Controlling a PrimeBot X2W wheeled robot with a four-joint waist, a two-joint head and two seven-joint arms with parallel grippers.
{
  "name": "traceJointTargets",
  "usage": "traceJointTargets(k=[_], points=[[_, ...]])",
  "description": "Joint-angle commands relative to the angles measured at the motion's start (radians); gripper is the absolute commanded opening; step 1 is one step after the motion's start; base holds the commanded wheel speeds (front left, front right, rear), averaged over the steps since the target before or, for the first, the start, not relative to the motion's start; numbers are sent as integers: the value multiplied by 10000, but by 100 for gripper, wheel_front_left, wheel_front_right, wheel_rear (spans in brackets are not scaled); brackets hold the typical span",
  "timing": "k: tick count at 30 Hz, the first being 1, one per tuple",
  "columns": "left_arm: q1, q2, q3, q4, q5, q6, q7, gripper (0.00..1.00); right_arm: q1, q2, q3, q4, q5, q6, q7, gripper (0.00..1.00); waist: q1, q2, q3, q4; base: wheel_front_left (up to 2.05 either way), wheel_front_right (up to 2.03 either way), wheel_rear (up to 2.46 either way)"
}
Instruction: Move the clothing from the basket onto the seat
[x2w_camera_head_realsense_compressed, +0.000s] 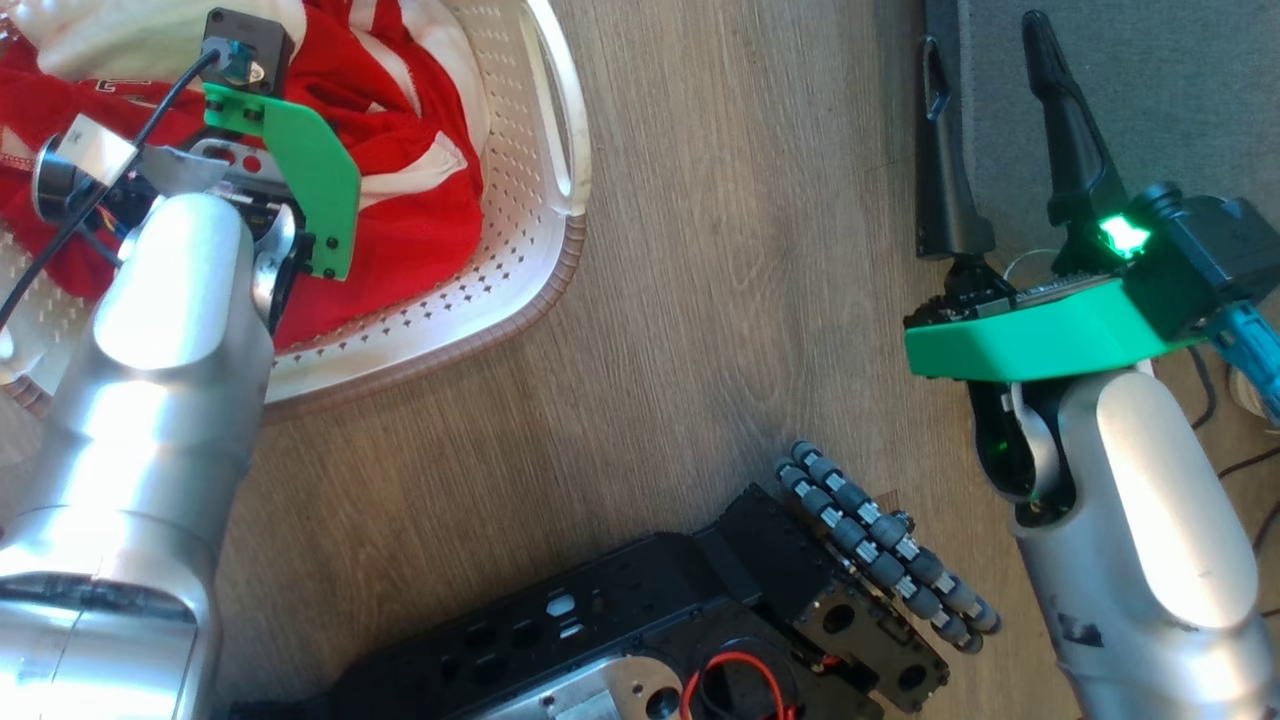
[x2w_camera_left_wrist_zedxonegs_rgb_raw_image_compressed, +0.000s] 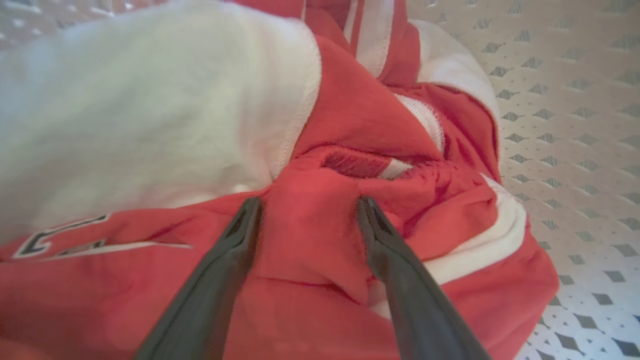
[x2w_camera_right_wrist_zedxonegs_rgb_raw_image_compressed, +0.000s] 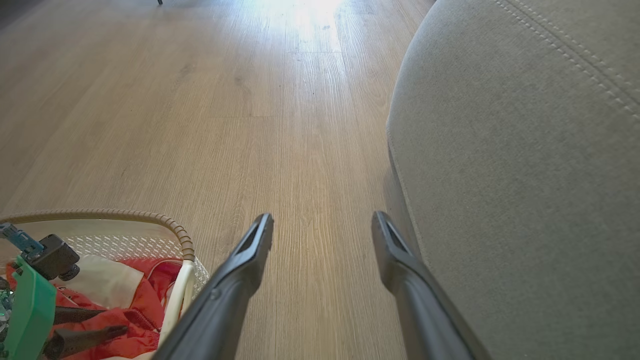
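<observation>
The clothing lay in the basket, soft and limp; its bunched red fold looked easiest to pinch. The left hand straddled that fold, fingers apart. Outside the basket, the right hand hung spread near the seat.

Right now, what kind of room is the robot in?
Probably a living room at home: a pale wood-plank floor, a big grey fabric seat with stitched seams, and a cream perforated plastic basket holding bright red and white clothing.
</observation>
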Motion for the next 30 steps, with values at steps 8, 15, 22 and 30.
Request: traceJointTargets(k=[8,15,22,30], points=[[-23,134,-104,171,-45,95,-103,100,714,54,166,-325,155,69,-47,100,0,0,11,-137,0,0,0],[-109,165,-241,424,-55,150,-158,87,790,88,163,-339,189,69,-47,100,0,0,10,-218,0,0,0],[-179,179,-373,654,-81,190,-199,8,800,117,137,-346,241,69,-47,100,0,0,2,-220,0,0,0],[-230,111,-507,825,-145,146,-382,0,814,105,41,-317,242,69,-47,100,0,0,-118,-104,0,0,0]])
